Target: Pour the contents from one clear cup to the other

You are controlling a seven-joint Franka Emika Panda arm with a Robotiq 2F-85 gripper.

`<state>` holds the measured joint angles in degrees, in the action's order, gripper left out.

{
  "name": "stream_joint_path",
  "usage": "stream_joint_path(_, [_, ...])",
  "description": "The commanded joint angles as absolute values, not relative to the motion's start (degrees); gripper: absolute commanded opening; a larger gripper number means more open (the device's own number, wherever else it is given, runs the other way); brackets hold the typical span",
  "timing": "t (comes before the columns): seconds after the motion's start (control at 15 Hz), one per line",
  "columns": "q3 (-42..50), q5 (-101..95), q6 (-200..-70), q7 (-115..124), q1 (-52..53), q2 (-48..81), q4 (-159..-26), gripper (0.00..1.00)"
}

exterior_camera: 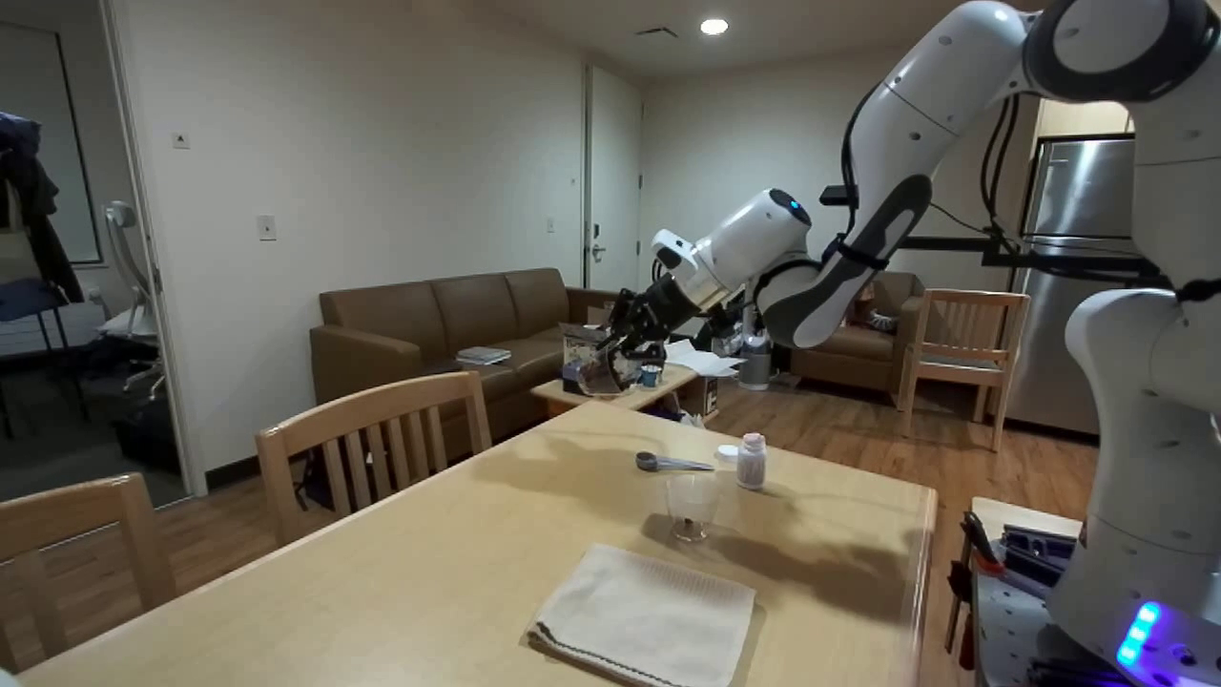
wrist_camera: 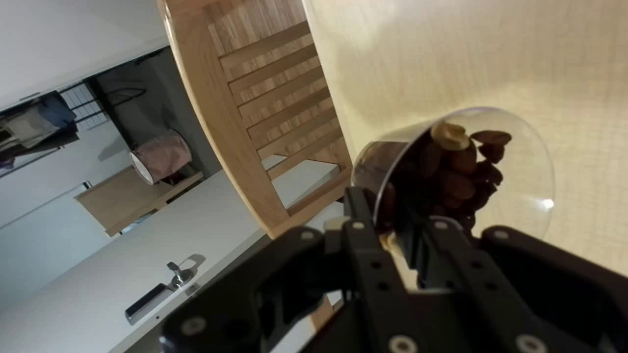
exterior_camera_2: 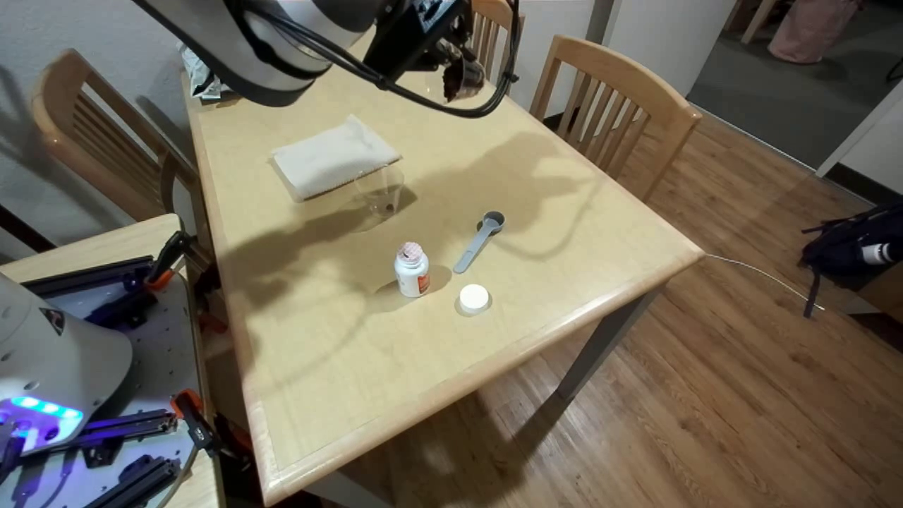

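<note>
The gripper (wrist_camera: 383, 215) is grasping one clear cup (wrist_camera: 378, 157) by its wall, over the table (exterior_camera_2: 353, 367). The cup is tilted, and the brown pieces (wrist_camera: 456, 181) are inside it. In an exterior view, the other clear cup (exterior_camera: 691, 504) stands upright between the near cloth (exterior_camera: 653, 611) and the far scoop (exterior_camera: 672, 464), with something dark (exterior_camera: 689, 528) at its bottom

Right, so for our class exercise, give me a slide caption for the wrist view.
Gripper pinching a tilted clear cup of dark brown pieces, pale tabletop behind.
</note>
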<state>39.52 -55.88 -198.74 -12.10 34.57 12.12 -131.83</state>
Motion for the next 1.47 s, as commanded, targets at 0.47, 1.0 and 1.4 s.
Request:
stream_joint_path(0.47, [50.57,-38.39,-198.14,-20.47,52.27,12.21,-138.85,0.19])
stream_joint_path(1.0, [50.86,-38.09,-198.12,-20.39,52.91,11.91,-138.68,0.05])
stream_joint_path(1.4, [54.68,-37.16,-197.07,-22.06,55.43,10.55,-140.79,0.05])
